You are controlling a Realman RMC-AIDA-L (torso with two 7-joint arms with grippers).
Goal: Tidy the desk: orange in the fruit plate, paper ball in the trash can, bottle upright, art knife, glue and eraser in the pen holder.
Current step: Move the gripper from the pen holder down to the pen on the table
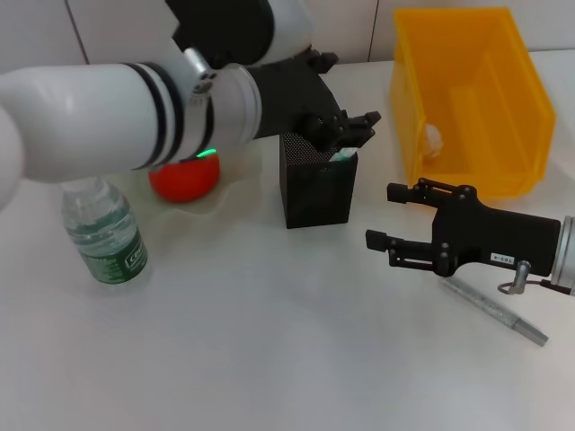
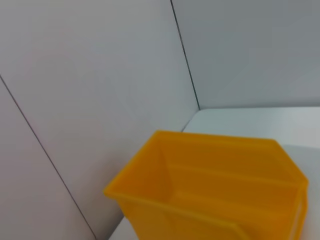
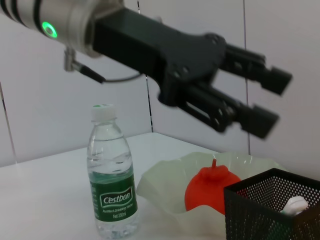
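Note:
My left gripper [image 1: 364, 127] hovers open just above the black mesh pen holder [image 1: 316, 184], with nothing between its fingers; the right wrist view shows this left gripper [image 3: 272, 102] over the pen holder [image 3: 270, 207]. A white-and-green item [image 1: 341, 154] pokes out of the holder; I cannot tell what it is. The orange [image 1: 184, 178] lies in the translucent fruit plate [image 3: 165, 185]. The bottle [image 1: 103, 233] stands upright on the left. The grey art knife [image 1: 494, 310] lies on the table under my open right gripper [image 1: 382, 215]. A paper ball [image 1: 434, 136] rests in the yellow trash can [image 1: 467, 99]. No eraser shows.
The yellow trash can [image 2: 215, 195] stands at the back right near the wall. My left arm reaches across the back of the table over the plate. The white tabletop extends forward in front of the holder and bottle.

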